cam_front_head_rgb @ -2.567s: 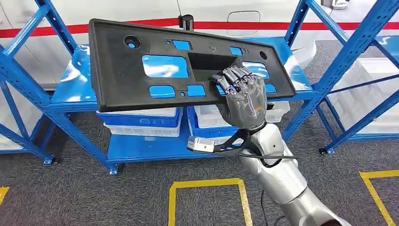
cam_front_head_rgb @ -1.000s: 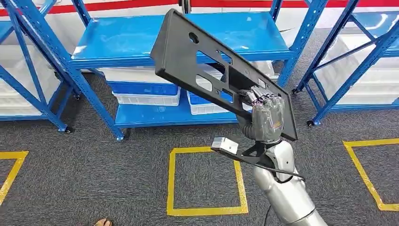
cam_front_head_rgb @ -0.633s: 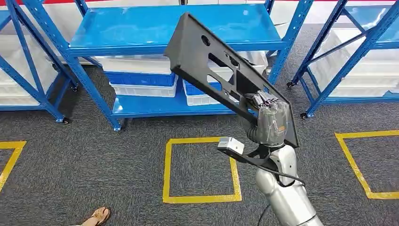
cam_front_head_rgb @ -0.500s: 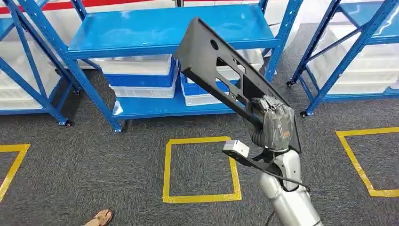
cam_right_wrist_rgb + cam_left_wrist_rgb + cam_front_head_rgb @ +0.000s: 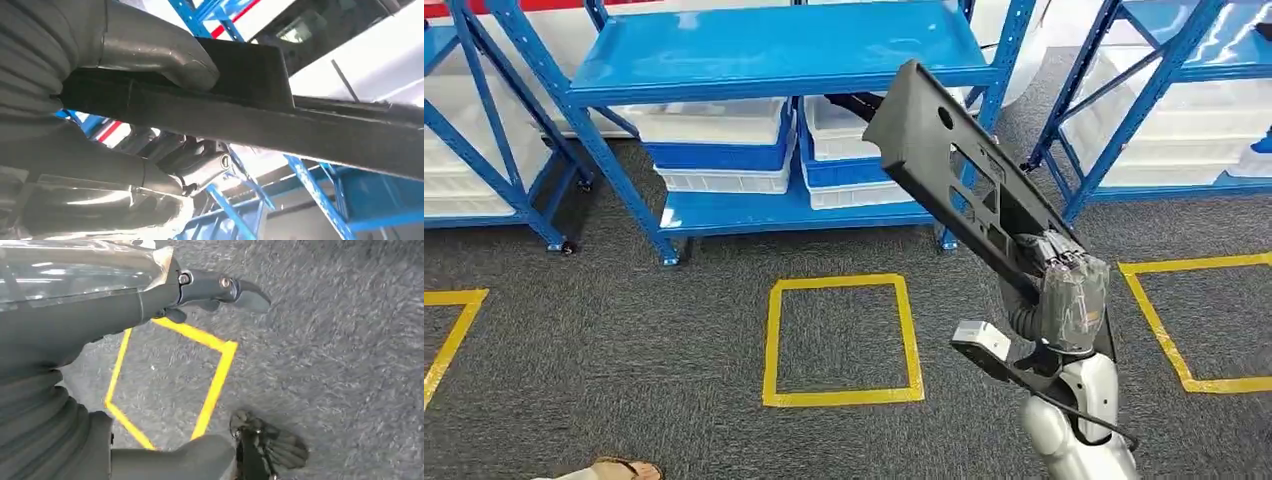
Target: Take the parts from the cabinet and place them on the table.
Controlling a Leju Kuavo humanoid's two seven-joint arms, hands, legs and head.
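Gripping the long black plastic panel with cut-out openings [image 5: 969, 180] at its lower end, the robot's right hand [image 5: 1069, 295] sits at the lower right of the head view, fingers wrapped over the panel's edge (the thick grey thumb presses its other face in the right wrist view). The panel rises diagonally toward the upper centre, its far end in front of the blue metal shelving rack [image 5: 754, 55]. White and blue plastic bins [image 5: 719, 150] sit on the rack's lower shelf. A yellow tape square [image 5: 842, 340] marks the grey carpet. The left hand [image 5: 150, 300] hangs above the carpet, fingers extended, open and empty.
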